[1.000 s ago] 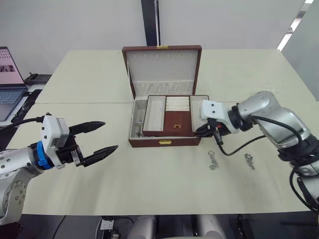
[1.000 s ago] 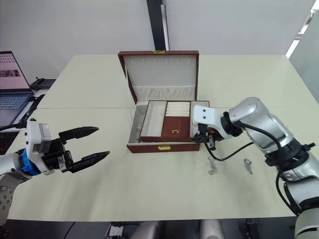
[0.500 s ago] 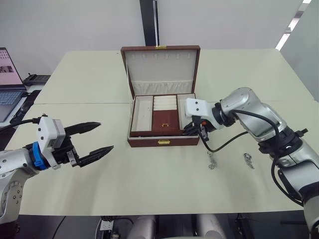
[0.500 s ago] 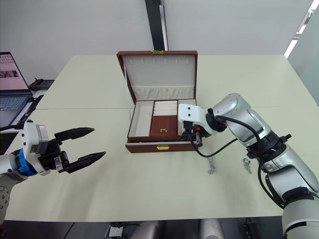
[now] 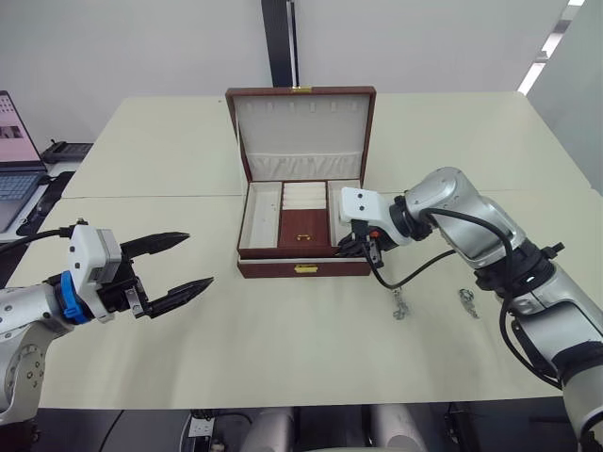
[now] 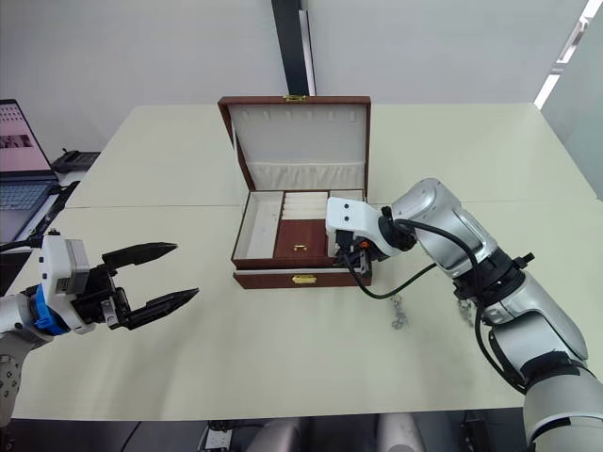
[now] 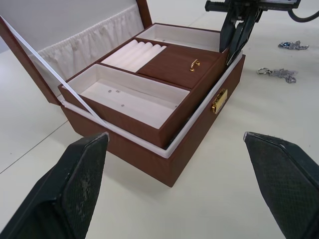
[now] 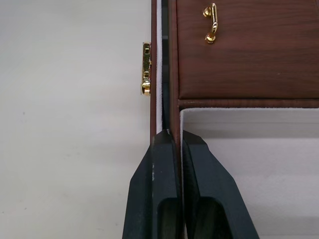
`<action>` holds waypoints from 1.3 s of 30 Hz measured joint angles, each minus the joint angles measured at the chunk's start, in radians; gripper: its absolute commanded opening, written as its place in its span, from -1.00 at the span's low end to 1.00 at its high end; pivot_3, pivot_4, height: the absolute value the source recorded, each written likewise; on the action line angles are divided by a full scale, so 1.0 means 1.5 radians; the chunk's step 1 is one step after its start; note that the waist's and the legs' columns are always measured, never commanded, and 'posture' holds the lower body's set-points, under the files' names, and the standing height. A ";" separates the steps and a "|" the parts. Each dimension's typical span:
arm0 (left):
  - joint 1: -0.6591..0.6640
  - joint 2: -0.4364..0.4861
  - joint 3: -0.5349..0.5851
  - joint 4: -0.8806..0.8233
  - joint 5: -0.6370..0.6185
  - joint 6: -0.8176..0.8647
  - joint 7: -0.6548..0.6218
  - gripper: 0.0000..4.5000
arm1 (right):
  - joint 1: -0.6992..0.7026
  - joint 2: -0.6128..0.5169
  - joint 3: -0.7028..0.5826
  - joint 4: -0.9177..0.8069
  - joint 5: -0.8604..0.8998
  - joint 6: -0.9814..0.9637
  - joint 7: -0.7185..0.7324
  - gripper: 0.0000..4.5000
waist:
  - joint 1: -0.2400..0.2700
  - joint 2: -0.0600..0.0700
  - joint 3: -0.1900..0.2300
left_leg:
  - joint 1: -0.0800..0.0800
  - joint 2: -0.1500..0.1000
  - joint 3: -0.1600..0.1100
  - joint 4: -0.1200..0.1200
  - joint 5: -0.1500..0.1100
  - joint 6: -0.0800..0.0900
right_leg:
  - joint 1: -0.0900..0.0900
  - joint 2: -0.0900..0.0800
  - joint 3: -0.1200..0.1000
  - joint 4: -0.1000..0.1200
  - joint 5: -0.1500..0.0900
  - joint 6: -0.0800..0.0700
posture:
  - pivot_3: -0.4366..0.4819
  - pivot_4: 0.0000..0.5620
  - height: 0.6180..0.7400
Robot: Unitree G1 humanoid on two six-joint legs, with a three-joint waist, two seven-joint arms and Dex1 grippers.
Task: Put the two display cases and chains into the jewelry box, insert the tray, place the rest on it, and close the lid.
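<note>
Two trinkets lie on the tabletop off the front right corner of the jewelry box, so the step in hand looks like seating the tray first. In the head view the right gripper sits at the tray's front right corner, and the lid stands open behind. The left gripper hovers over the tabletop's left part, well apart from the box, jaws spread wide and empty.

From the left wrist view, the tray rides a bit high, its near corner above the box's cream rim, so I'd guess it isn't fully down yet.

The right wrist view is the useful one: the two black fingers pinch the tray's front wall, right beside the box's front wall with the gold clasp. To do this well, keep the tray level, lower it straight, and only let go once it rests flat.
</note>
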 measured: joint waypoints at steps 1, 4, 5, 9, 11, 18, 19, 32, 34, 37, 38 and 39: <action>0.000 0.000 0.000 0.000 -0.001 0.000 -0.001 1.00 | 0.000 0.000 0.000 0.000 0.000 0.001 0.002 -0.98 | 0.000 0.000 0.000 | 0.000 0.000 0.000 0.000 0.000 0.000 | 0.000 0.000 0.000 0.000 0.000 0.000 | -0.05 -0.47 1.00; 0.000 0.000 0.000 0.000 -0.008 0.001 -0.008 1.00 | -0.001 0.002 -0.001 0.001 0.001 0.002 0.006 -0.64 | 0.000 0.000 0.000 | 0.000 0.000 0.000 0.000 0.000 0.000 | 0.000 0.000 0.000 0.000 0.000 0.000 | -0.05 -0.47 1.00; -0.001 0.000 0.000 0.000 -0.013 0.002 -0.012 1.00 | -0.005 0.003 -0.001 0.002 0.002 0.002 0.007 -0.53 | 0.000 0.000 0.000 | 0.000 0.000 0.000 0.000 0.000 0.000 | 0.000 0.000 0.000 0.000 0.000 0.000 | -0.05 -0.47 1.00; -0.001 0.000 0.000 -0.002 -0.033 0.015 -0.016 1.00 | -0.020 0.002 -0.014 0.010 0.008 0.000 0.011 -0.05 | 0.000 0.000 0.000 | 0.000 0.000 0.000 0.000 0.000 0.000 | 0.000 0.000 0.000 0.000 0.000 0.000 | -0.05 -0.47 1.00; 0.000 0.000 0.000 -0.004 -0.039 0.017 -0.021 1.00 | -0.024 -0.003 -0.018 0.012 0.009 -0.001 0.017 0.22 | 0.000 0.000 0.000 | 0.000 0.000 0.000 0.000 0.000 0.000 | 0.000 0.000 0.000 0.000 0.000 0.000 | -0.05 -0.47 1.00; 0.000 0.000 0.000 -0.006 -0.047 0.017 -0.027 1.00 | -0.026 -0.013 -0.037 0.015 0.017 -0.015 0.028 0.97 | 0.000 0.000 0.000 | 0.000 0.000 0.000 0.000 0.000 0.000 | 0.000 0.000 0.000 0.000 0.000 0.000 | -0.05 -0.47 1.00; 0.000 0.000 0.000 -0.006 -0.048 0.017 -0.027 1.00 | -0.026 -0.015 -0.038 0.016 0.017 -0.017 0.029 0.97 | 0.000 0.000 0.000 | 0.000 0.000 0.000 0.000 0.000 0.000 | 0.000 0.000 0.000 0.000 0.000 0.000 | -0.05 -0.47 1.00; -0.015 -0.013 0.000 -0.024 -0.047 0.014 -0.008 1.00 | -0.030 0.092 -0.132 0.089 0.030 -0.114 -0.086 0.40 | -0.002 0.000 -0.001 | 0.001 0.000 0.000 0.000 0.000 -0.001 | 0.000 0.000 0.000 0.000 0.001 -0.001 | -0.05 -0.47 1.00; -0.015 -0.015 0.000 -0.027 -0.047 0.014 -0.003 1.00 | -0.025 0.108 -0.141 0.092 0.030 -0.117 -0.104 0.09 | -0.002 0.000 -0.001 | 0.001 0.000 0.000 0.000 0.001 -0.001 | 0.000 0.000 0.000 0.000 0.001 -0.001 | -0.05 -0.47 1.00; -0.017 -0.018 -0.004 -0.030 -0.047 0.014 0.003 1.00 | -0.012 0.129 -0.143 0.096 0.028 -0.118 -0.129 -0.28 | -0.004 0.000 -0.001 | 0.001 0.000 0.000 0.000 0.001 -0.001 | 0.000 0.000 0.000 0.000 0.001 -0.001 | -0.05 -0.47 1.00; -0.020 -0.018 -0.008 -0.030 -0.047 0.015 0.004 1.00 | -0.006 0.136 -0.142 0.098 0.028 -0.118 -0.134 -0.40 | -0.005 0.000 -0.001 | 0.001 0.000 0.000 0.000 0.001 -0.001 | 0.000 0.000 0.000 0.000 0.001 -0.001 | -0.05 -0.47 1.00; -0.023 -0.019 -0.011 -0.031 -0.047 0.015 0.005 1.00 | 0.001 0.144 -0.139 0.103 0.027 -0.118 -0.140 -0.52 | -0.006 0.000 -0.001 | 0.001 0.000 0.000 0.000 0.001 -0.001 | 0.000 0.000 0.000 0.000 0.001 -0.001 | -0.05 -0.47 1.00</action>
